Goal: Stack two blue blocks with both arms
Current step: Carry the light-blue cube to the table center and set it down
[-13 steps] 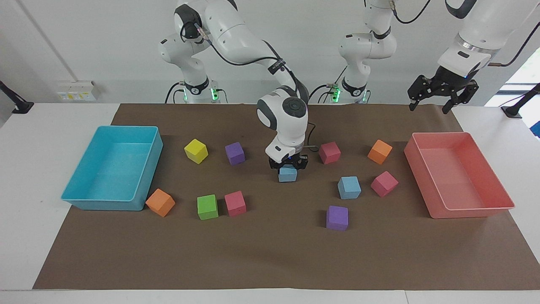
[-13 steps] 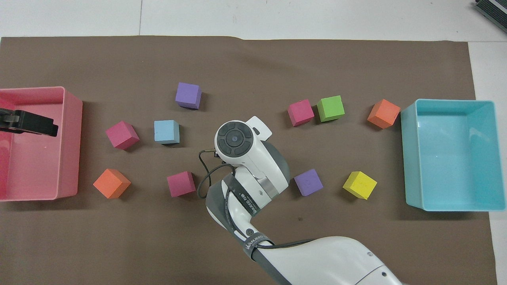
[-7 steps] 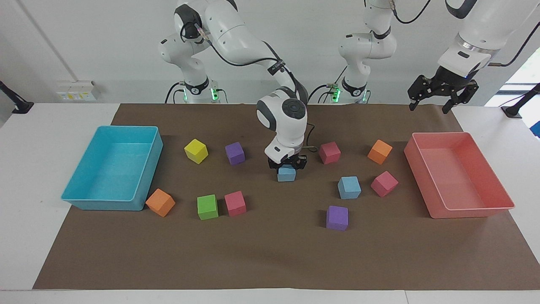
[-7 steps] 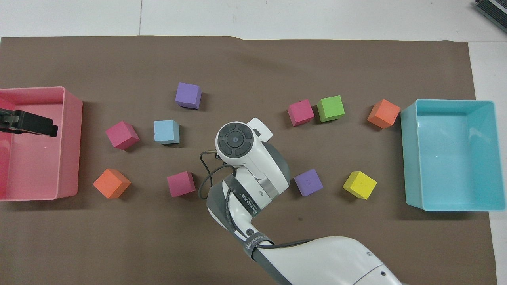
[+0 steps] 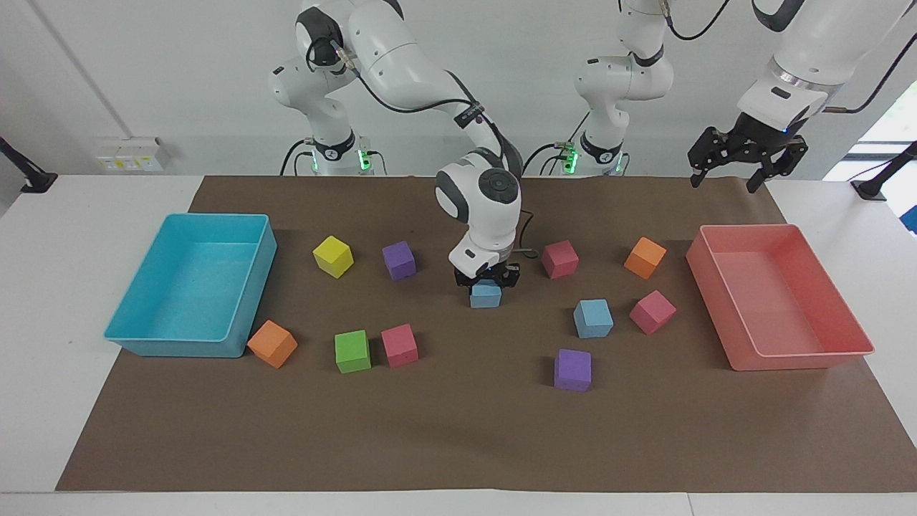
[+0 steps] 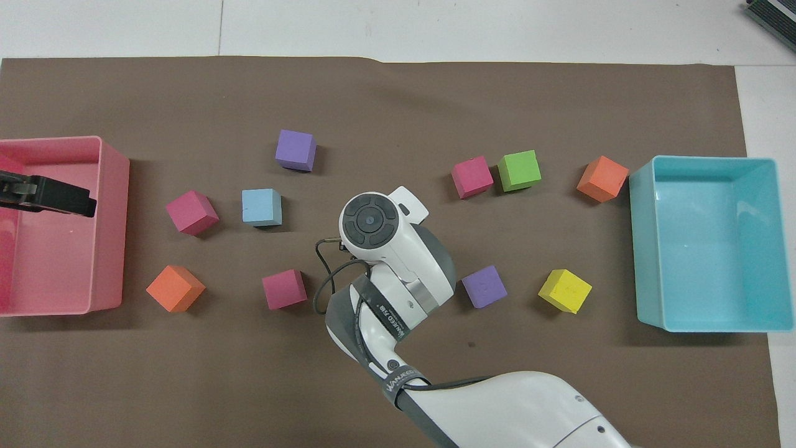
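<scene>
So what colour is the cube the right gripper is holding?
Light sky blue. The right gripper is shut on the blue block; the facing view shows it best.

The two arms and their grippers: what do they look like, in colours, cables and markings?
Both arms are glossy white with rounded segments and dark grey or black joint bands. The right arm has a thin black cable and a black strap with white lettering. The right gripper and left gripper are black. Green lights glow at both bases.

The blue blocks (image 5: pixel 593 318) look like matt foam. The brown sheet (image 5: pixel 458 430) over the white worktop (image 5: pixel 43 287) looks like matt paper. The turquoise tray (image 5: pixel 254 287) and pink tray (image 5: pixel 802 358) are smooth, slightly glossy plastic.
</scene>
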